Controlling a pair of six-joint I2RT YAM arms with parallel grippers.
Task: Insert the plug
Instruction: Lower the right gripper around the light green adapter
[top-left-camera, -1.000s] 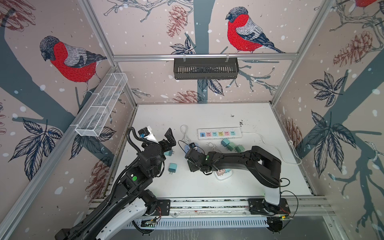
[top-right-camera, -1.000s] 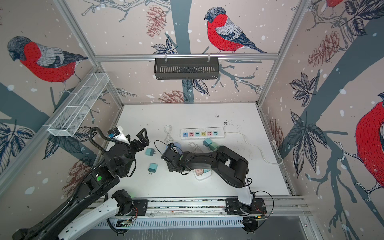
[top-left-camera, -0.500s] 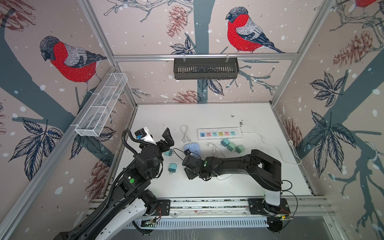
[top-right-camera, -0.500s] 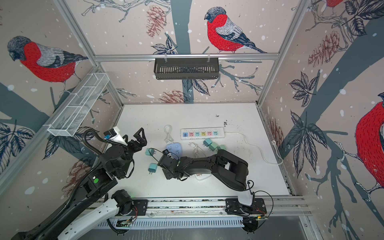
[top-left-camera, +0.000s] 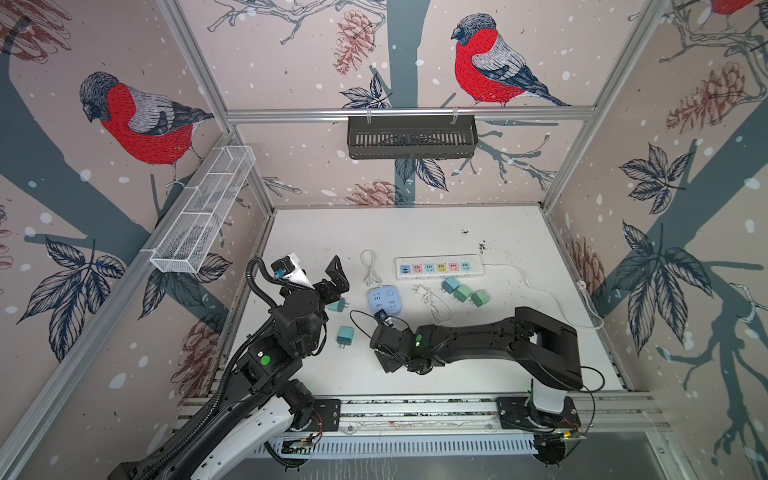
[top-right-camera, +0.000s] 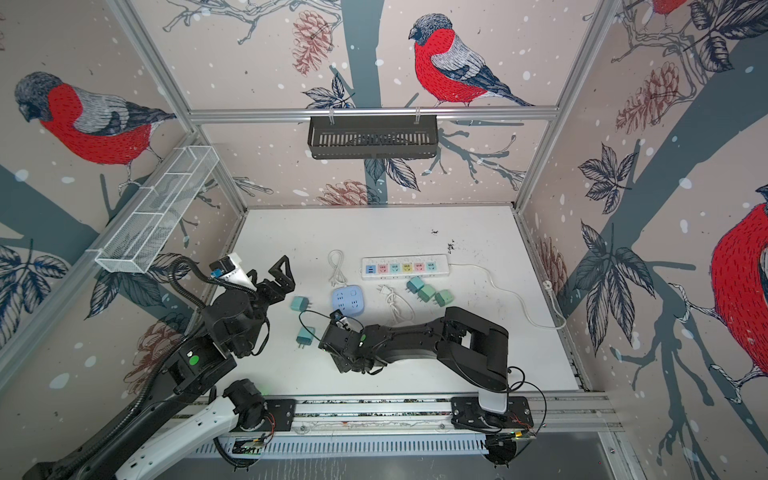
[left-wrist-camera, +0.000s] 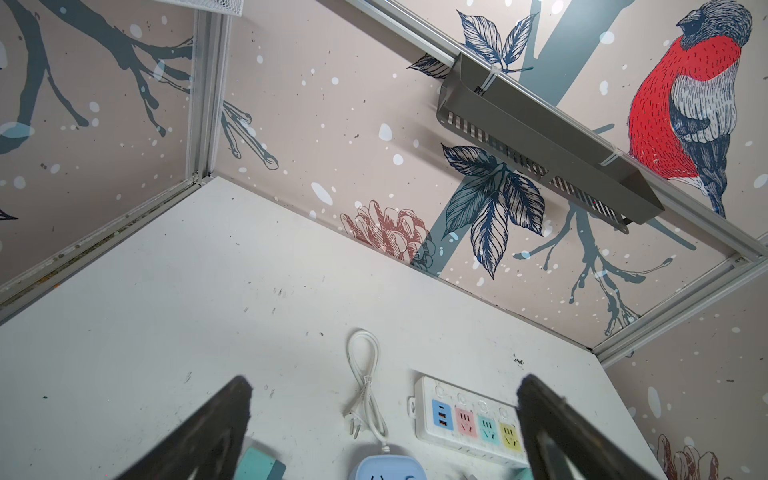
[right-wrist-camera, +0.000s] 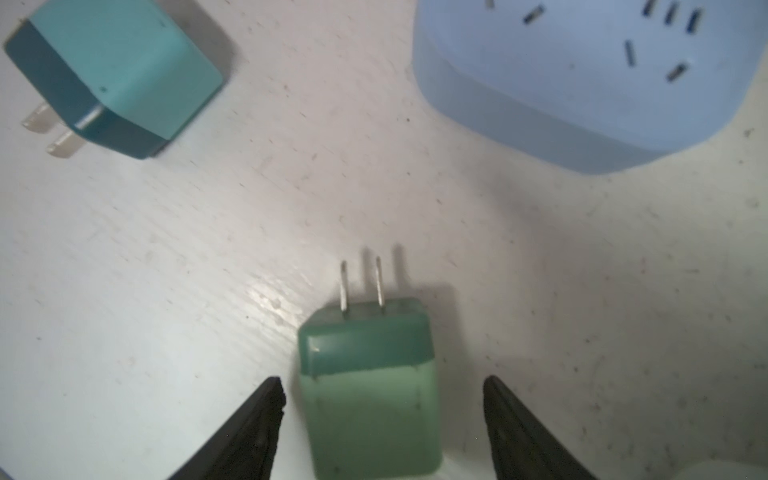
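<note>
The left gripper (left-wrist-camera: 384, 381) hangs spread and empty above the white worktop (top-left-camera: 415, 232). The right gripper (right-wrist-camera: 382, 384), jaws apart, faces the blue socket cube (right-wrist-camera: 602, 83) and straddles the green plug (right-wrist-camera: 370, 415), which lies flat with gaps either side (grasping step, I judge). Next: close squarely, lift, turn the prongs toward the slots.

A two-tone green plug (right-wrist-camera: 368, 386) is laid flat on the white tabletop (right-wrist-camera: 166, 249). Its body is pale green and its cap darker, and two bare metal prongs are held level just above the surface. A pale blue socket block (right-wrist-camera: 602, 75) is set face up nearby, ahead of the prongs and somewhat aside, not touching.
</note>
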